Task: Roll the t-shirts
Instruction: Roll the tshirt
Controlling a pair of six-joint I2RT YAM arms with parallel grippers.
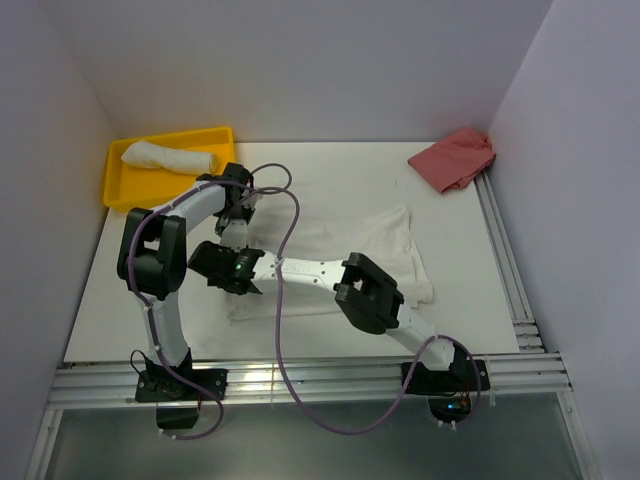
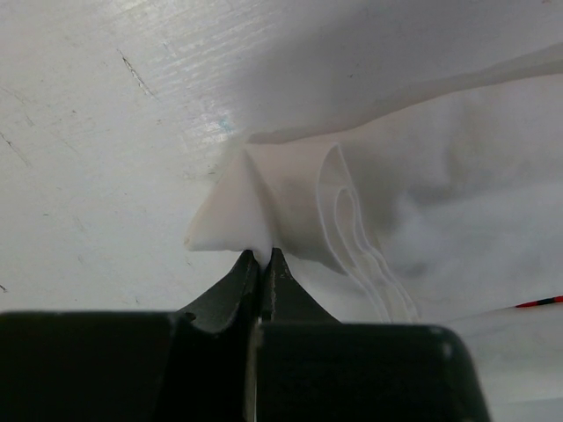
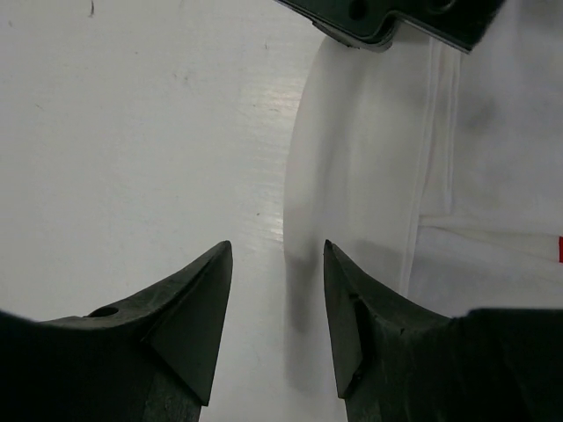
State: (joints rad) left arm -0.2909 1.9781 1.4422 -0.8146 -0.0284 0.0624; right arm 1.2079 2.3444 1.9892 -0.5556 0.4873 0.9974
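Observation:
A white t-shirt (image 1: 375, 245) lies spread on the table, its left part bunched under the two grippers. My left gripper (image 2: 266, 255) is shut on a folded corner of this t-shirt (image 2: 299, 193), which stands up in layered folds beyond the tips. My right gripper (image 3: 277, 251) is open just above the table, the t-shirt's left edge (image 3: 369, 176) lying between and beyond its tips, nothing gripped. In the top view the left gripper (image 1: 238, 225) is just behind the right gripper (image 1: 212, 262). A small red print (image 3: 559, 249) shows at the right edge of each wrist view. A rolled white t-shirt (image 1: 170, 157) lies in the yellow tray (image 1: 112, 178).
A red cloth (image 1: 455, 158) lies crumpled at the back right corner. The yellow tray stands at the back left. Aluminium rails (image 1: 505, 250) run along the table's right and near edges. Walls close in left, back and right.

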